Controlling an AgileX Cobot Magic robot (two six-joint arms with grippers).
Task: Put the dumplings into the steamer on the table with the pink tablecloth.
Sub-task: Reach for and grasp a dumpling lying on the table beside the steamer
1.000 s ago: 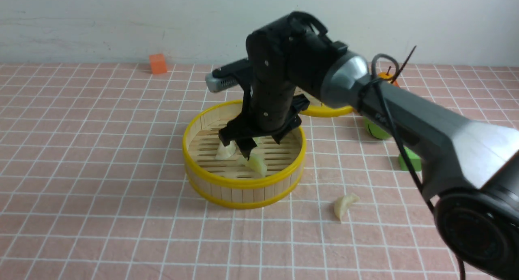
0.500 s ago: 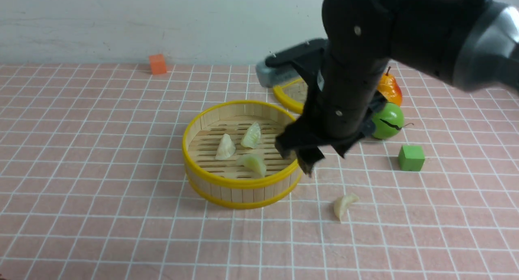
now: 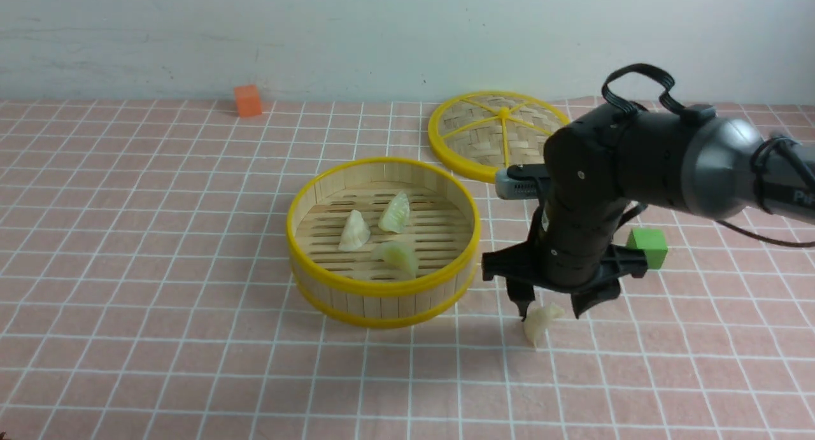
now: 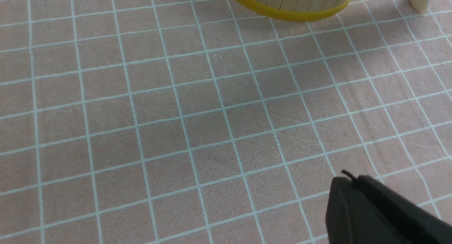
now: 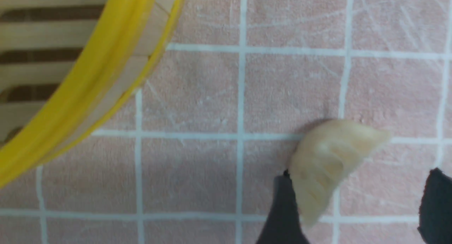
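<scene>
The right gripper [image 3: 551, 311] hung wide open and empty, low over the pink tablecloth [image 3: 159, 268], straddling the last loose dumpling [image 3: 540, 322]. In the wrist view one fingertip [image 5: 282, 208] sat against the dumpling's edge and the other stood well apart. The steamer [image 3: 382, 287], just to the gripper's left, held three dumplings [image 3: 354, 230].

This looked like the grasp of the fourth. The next move probably called for centring over it, closing gently on the soft pleats, then lifting it over the yellow rim.

Only a dark part of the left gripper [image 4: 370, 208] showed, so its opening could not be told.

White letters on the right arm [image 3: 799, 198] were cut off at the frame edge and unreadable. No other labels appeared.
</scene>
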